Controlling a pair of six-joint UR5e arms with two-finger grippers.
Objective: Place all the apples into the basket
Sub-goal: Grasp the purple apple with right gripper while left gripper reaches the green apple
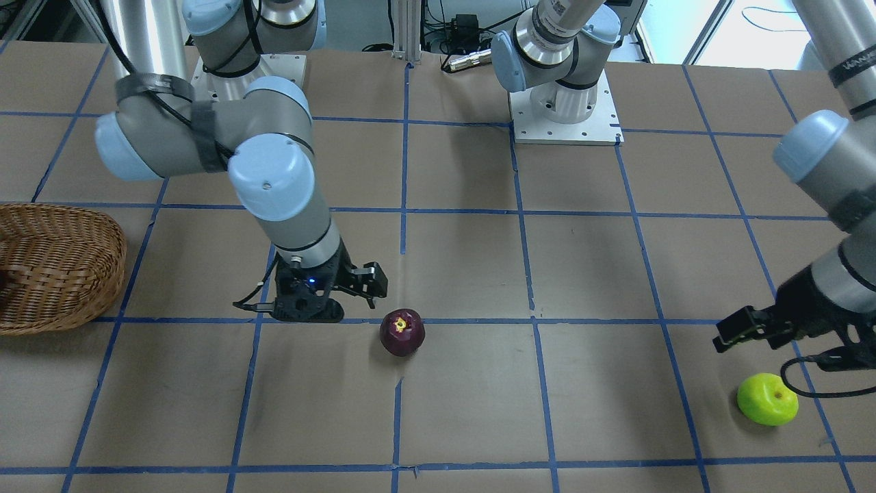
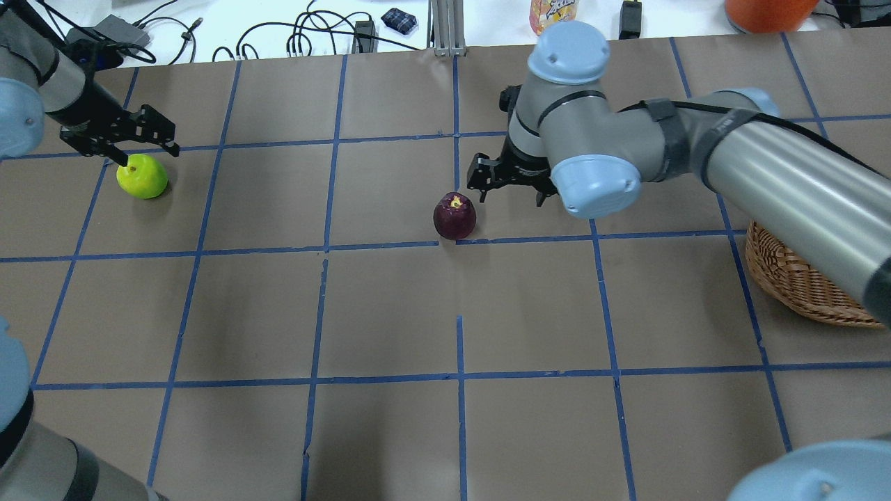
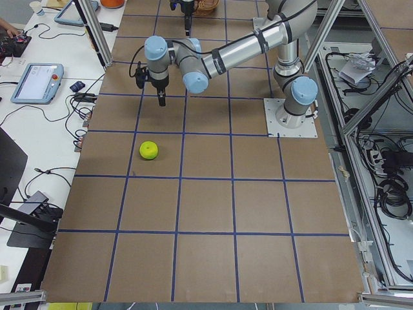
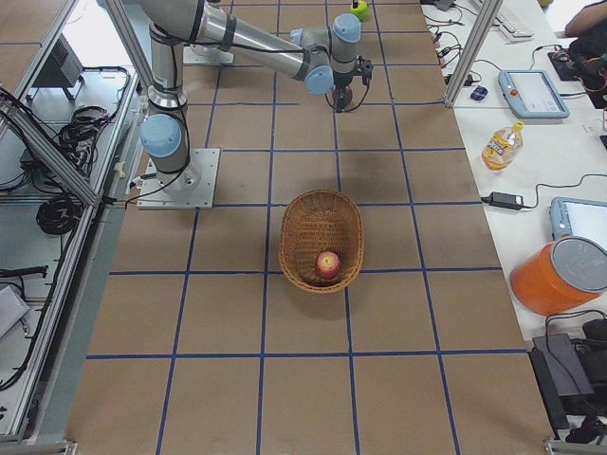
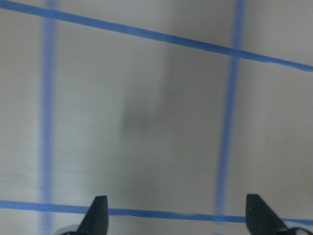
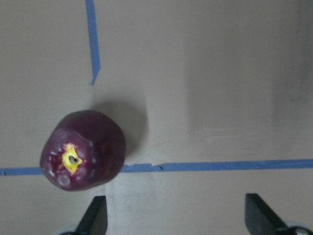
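Note:
The dark purple apple stands on the table near the middle; it also shows in the overhead view. My right gripper is open and empty, hovering just beside it. In the right wrist view the apple lies above the left fingertip, left of the gap. The lime green apple lies at the far left. My left gripper is open and empty just above and beyond it; its wrist view shows only table. The red apple lies in the wicker basket.
The basket sits at the table's right side, partly hidden by my right arm in the overhead view. The arm base plates stand at the robot's edge. A bottle and an orange tub stand on the side bench.

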